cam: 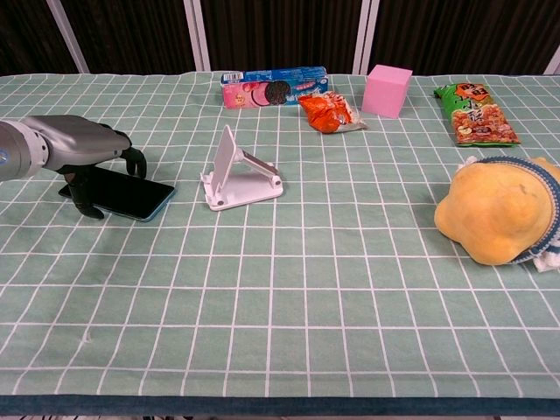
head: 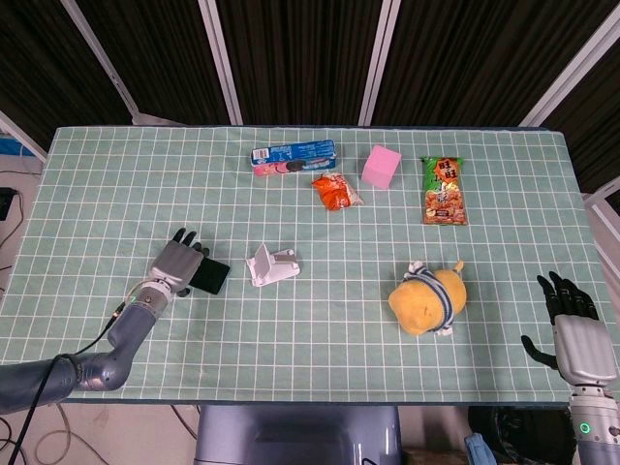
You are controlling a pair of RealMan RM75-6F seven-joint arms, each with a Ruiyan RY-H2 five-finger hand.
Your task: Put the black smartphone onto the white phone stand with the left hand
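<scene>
The black smartphone point(head: 209, 276) point(cam: 123, 194) lies flat on the green checked cloth, left of the white phone stand point(head: 270, 265) point(cam: 238, 173). My left hand point(head: 174, 262) point(cam: 80, 148) is low over the phone's left end. Its fingers curl down past the phone's far edge and the thumb reaches down at the near edge. The phone still rests on the cloth. The stand is upright with its back plate tilted, about a quarter of a phone length from the phone. My right hand point(head: 579, 335) hangs open over the table's right front corner, in the head view only.
A yellow plush toy point(head: 427, 298) point(cam: 499, 208) sits at the right. Along the back lie a blue biscuit pack point(head: 294, 154), an orange snack bag point(head: 336, 191), a pink cube point(head: 381, 167) and a green snack bag point(head: 443, 190).
</scene>
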